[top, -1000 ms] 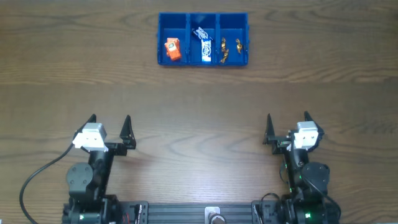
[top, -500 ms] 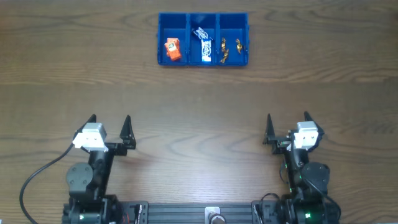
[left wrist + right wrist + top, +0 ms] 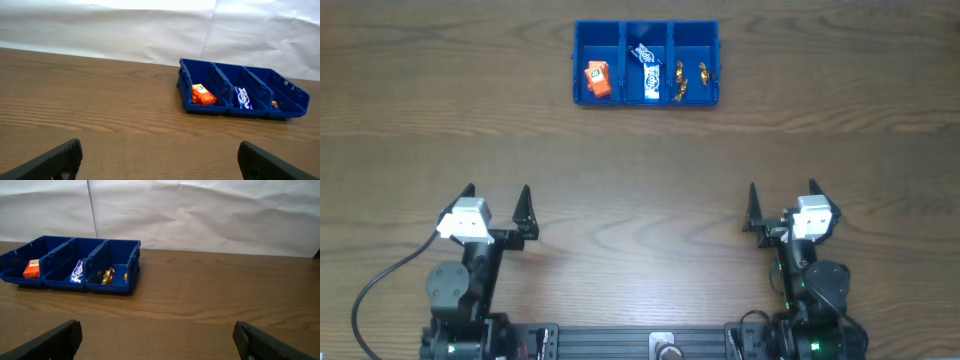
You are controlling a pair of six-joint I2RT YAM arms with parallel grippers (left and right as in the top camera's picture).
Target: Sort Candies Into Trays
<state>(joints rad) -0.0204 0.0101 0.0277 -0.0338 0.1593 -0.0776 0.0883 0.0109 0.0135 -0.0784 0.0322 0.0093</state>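
A blue tray (image 3: pixel 647 32) with three compartments stands at the far middle of the table. Its left compartment holds an orange candy (image 3: pixel 598 79), the middle one a blue-and-white candy (image 3: pixel 647 68), the right one gold-wrapped candies (image 3: pixel 690 78). The tray (image 3: pixel 200 107) with the orange candy (image 3: pixel 203 94) appears in the left wrist view. The right wrist view has the tray (image 3: pixel 115 286), the blue-and-white candy (image 3: pixel 77 271) and the gold candies (image 3: pixel 106 275). My left gripper (image 3: pixel 498 192) and right gripper (image 3: pixel 781 190) stand open near the arm bases, far from the tray, with nothing between their fingers.
The wooden table (image 3: pixel 640 170) stretches bare between the grippers and the tray. A white backdrop (image 3: pixel 150 30) rises behind the table's far edge.
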